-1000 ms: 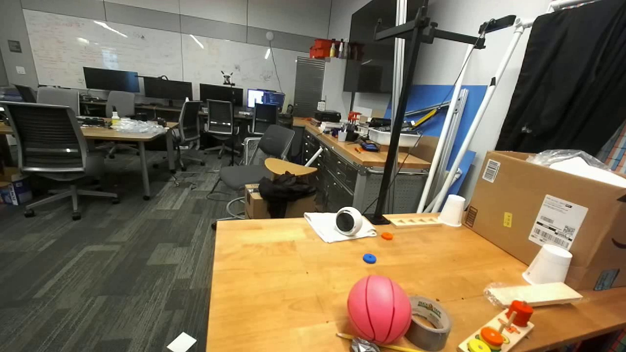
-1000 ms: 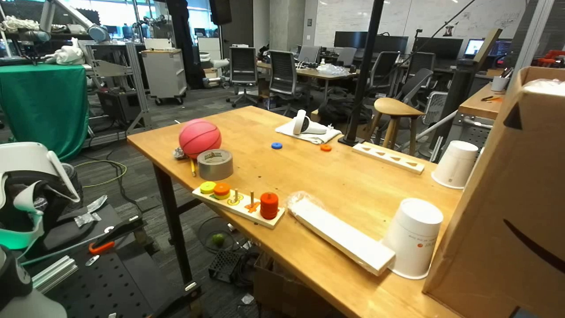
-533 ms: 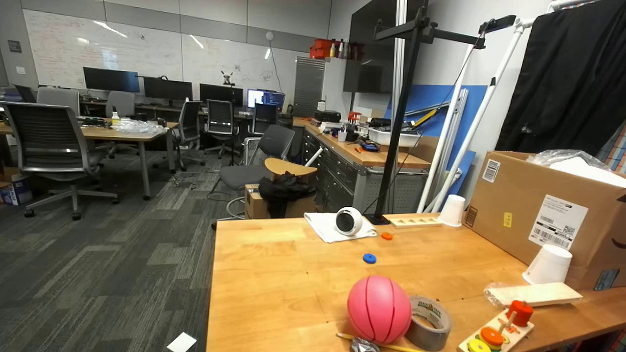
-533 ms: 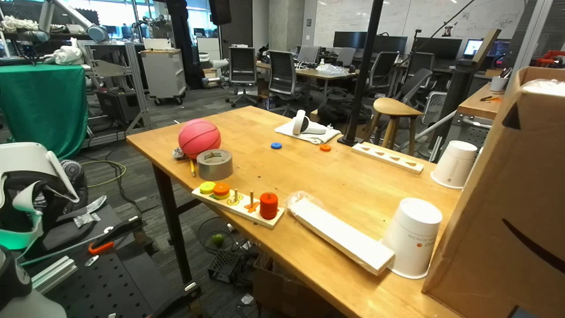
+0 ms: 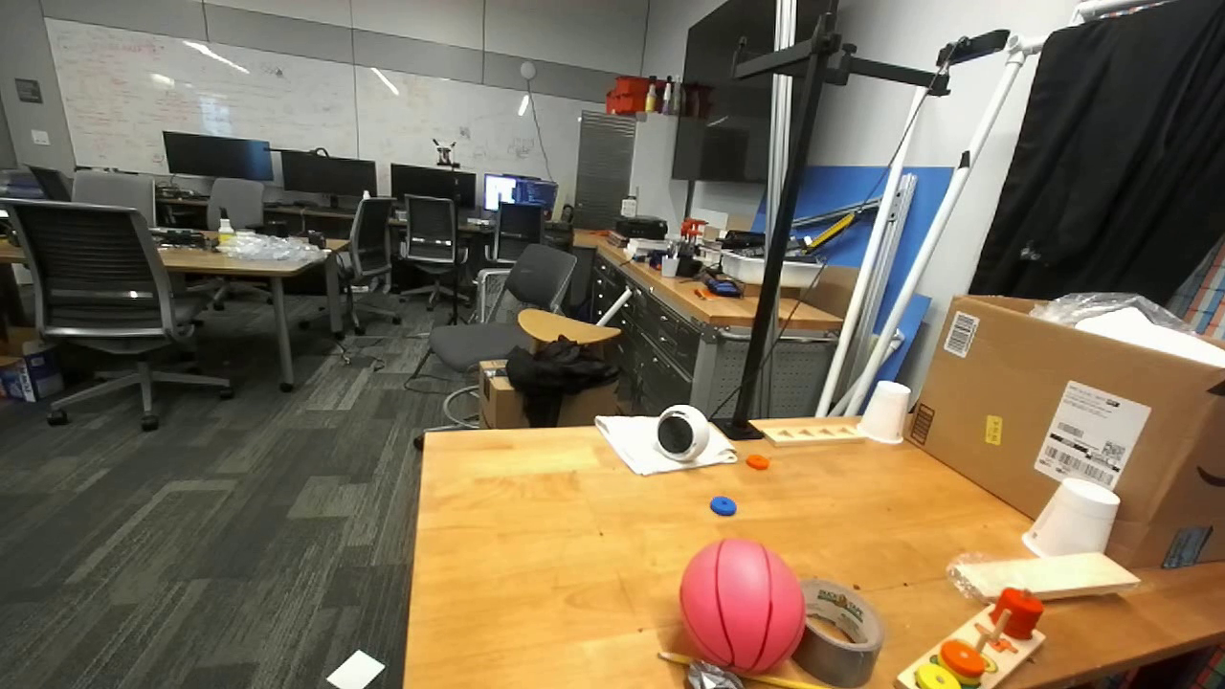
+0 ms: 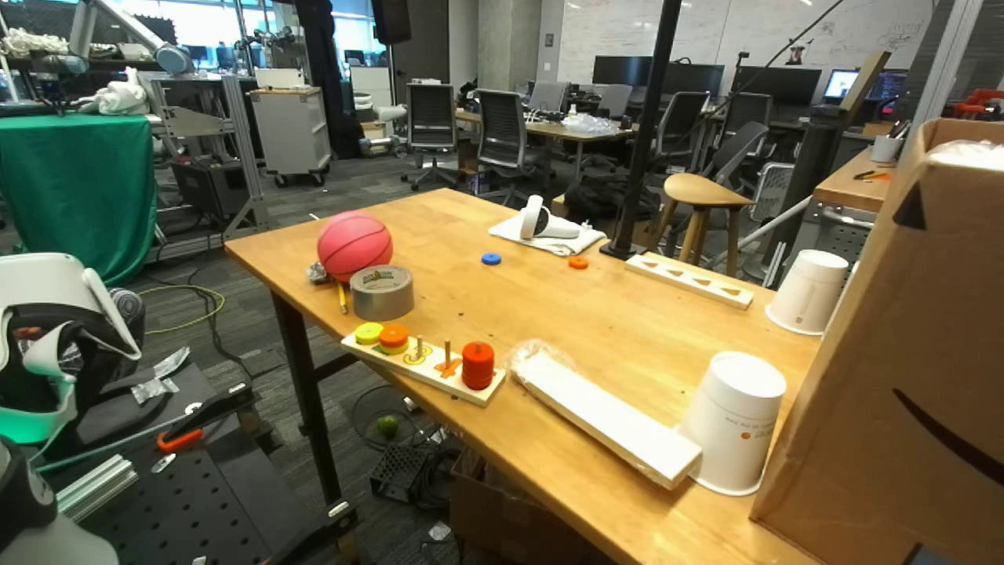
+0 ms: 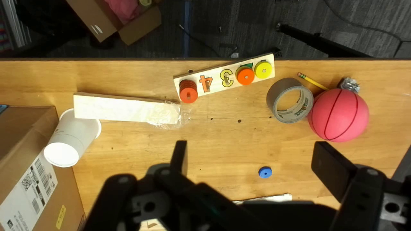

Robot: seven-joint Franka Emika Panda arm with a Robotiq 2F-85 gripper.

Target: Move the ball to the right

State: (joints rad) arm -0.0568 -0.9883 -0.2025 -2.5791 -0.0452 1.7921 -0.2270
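The pinkish-red basketball (image 7: 338, 115), with thin dark seams, rests on the wooden table (image 5: 536, 536), toward the right of the wrist view and just beside the grey duct tape roll (image 7: 289, 99); whether the two touch cannot be told. A yellow pencil (image 7: 312, 81) and a crumpled piece of foil (image 7: 350, 84) lie close by the basketball. The gripper (image 7: 253, 162) hangs over the table with its black fingers (image 7: 332, 168) spread wide, and in the wrist view a blue ring (image 7: 265, 172) shows between them, down on the tabletop. Near the table's edge, a wooden counting board (image 7: 216, 80) printed with a 3 and a 4 carries a yellow ring (image 7: 263, 69), an orange ring (image 7: 246, 76) atop another yellow one, and a stack of red rings (image 7: 188, 93). A pale plank (image 7: 118, 106), partly wrapped in clear plastic, lies just beside an upside-down paper cup (image 7: 77, 131), which stands next to a cardboard box (image 6: 871, 377). In both exterior views a white device (image 5: 682, 433) sits on a white cloth (image 5: 639, 455), near a second orange ring (image 6: 578, 263) and a wooden strip with triangular cut-outs (image 5: 813, 439)
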